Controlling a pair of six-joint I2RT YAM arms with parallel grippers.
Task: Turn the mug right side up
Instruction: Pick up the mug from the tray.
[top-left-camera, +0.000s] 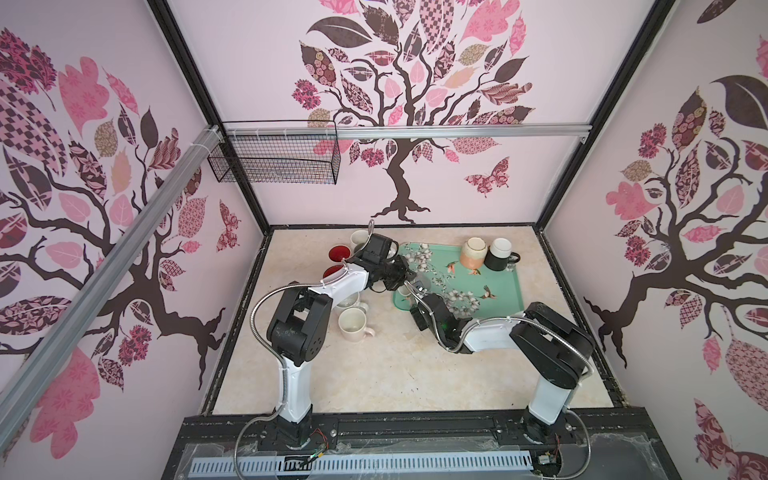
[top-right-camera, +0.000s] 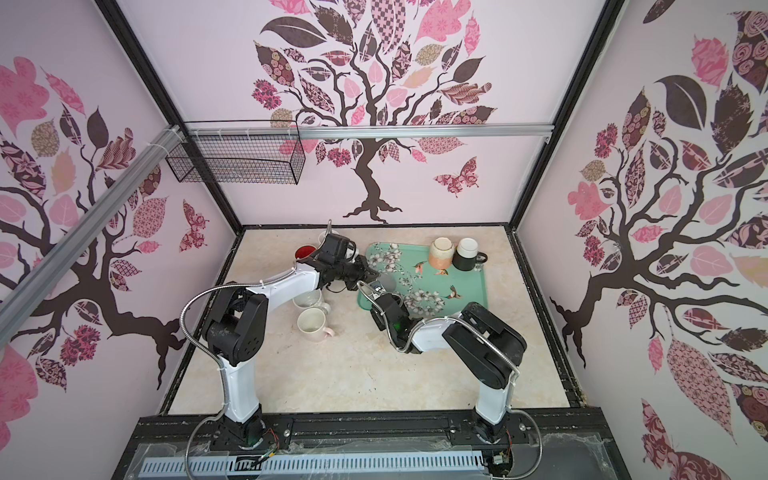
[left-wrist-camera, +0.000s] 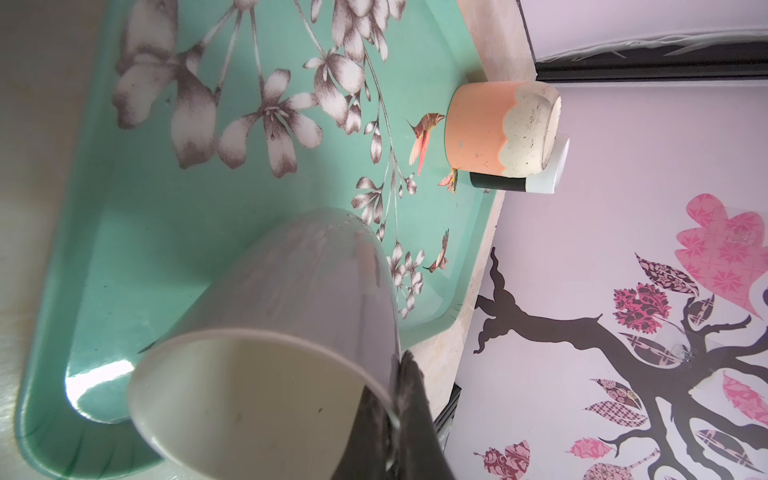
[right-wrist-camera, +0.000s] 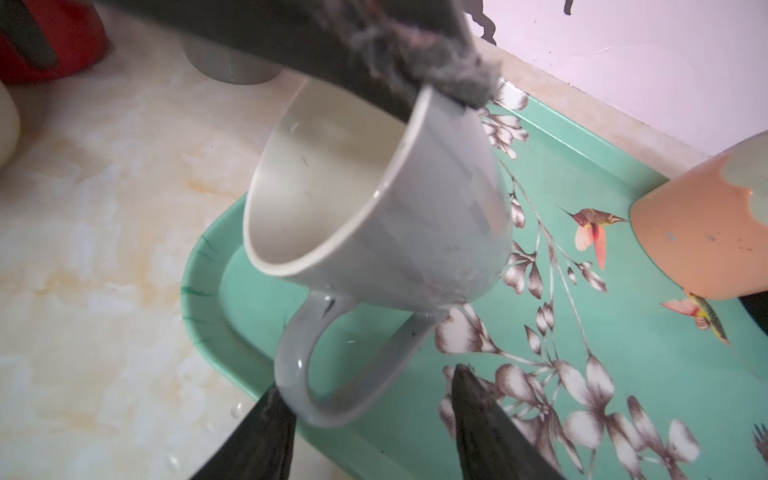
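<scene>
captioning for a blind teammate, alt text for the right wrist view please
A grey mug, tilted with its mouth toward the camera, is pinched at the rim by the left arm's fingers over a corner of a teal floral tray. The right arm's fingers stand open either side of its handle.

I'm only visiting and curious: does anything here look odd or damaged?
Yes. The grey mug hangs tilted over the tray, pinched at its rim by the left end effector, whose pad is frayed into grey fluff. On the tray, the peach cup stands upside down.
</scene>
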